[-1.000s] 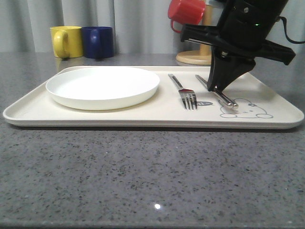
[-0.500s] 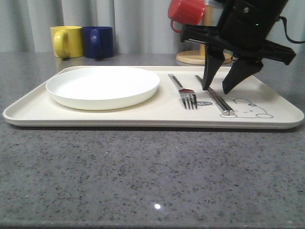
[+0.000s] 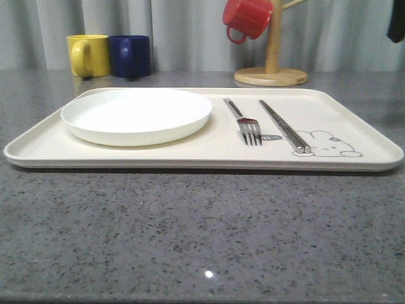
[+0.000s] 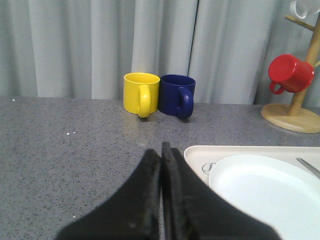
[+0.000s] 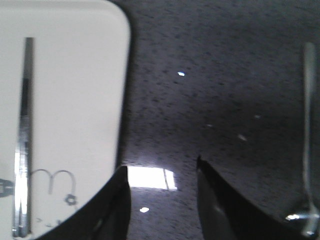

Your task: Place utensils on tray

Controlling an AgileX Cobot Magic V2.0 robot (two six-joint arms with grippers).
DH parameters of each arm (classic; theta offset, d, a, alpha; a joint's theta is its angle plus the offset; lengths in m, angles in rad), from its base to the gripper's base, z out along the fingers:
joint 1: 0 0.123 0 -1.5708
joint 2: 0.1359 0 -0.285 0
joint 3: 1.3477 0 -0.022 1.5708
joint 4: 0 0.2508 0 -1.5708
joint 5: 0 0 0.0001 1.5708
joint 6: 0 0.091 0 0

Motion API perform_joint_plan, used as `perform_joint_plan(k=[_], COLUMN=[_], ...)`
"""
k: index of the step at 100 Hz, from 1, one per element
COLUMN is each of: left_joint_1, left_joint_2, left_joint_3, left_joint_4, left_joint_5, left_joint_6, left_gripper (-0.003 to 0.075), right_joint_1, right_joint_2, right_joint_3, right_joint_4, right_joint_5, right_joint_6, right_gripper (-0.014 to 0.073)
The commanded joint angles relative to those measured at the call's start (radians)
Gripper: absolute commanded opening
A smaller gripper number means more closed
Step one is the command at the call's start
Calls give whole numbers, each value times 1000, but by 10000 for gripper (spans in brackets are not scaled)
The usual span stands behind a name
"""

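The cream tray [image 3: 190, 156] holds a white plate [image 3: 136, 114] on its left half. A silver fork [image 3: 247, 126] and a pair of metal chopsticks [image 3: 285, 126] lie side by side to the plate's right, next to the bunny drawing. In the right wrist view my right gripper [image 5: 161, 167] is open and empty over the grey counter, just off the tray's rounded corner [image 5: 112, 60]. The chopsticks [image 5: 22, 140] lie on the tray to one side of it. A metal spoon [image 5: 307, 130] lies on the counter to the other side. My left gripper [image 4: 161, 150] is shut and empty beside the tray's left end.
A yellow mug [image 3: 88, 55] and a blue mug [image 3: 130, 56] stand at the back left. A red mug [image 3: 248, 18] hangs on a wooden stand with a round base [image 3: 271, 76] behind the tray. A dark piece of the right arm [image 3: 397, 22] shows at the top right edge.
The right gripper opened and let go of the chopsticks, which now lie on the tray. It then moved away to the right, almost out of the front view.
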Motion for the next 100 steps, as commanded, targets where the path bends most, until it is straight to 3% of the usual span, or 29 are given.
perform_joint_plan(k=[1,29,69,100], left_joint_1=[-5,-5,-5,-5], left_joint_2=[4,4,4,4], left_joint_3=[-26,-26,-26,-26], left_joint_4=[-9,-9,-9,-9], left_joint_5=[-70,-70,-70,-70], left_joint_6=[3,3,3,3], left_gripper=[-18,-18,-18,-18], right_joint_1=[-75,-218,-223,-223], right_joint_2=[-30,60,152,192], right_joint_3=[-35,-35,-35,-35], right_joint_4=[-1,-1,-93,-93], right_joint_5=[18,15,-38,-42], right_joint_6=[-71,-156,-169,-169], right_gripper=[329,329,329,329])
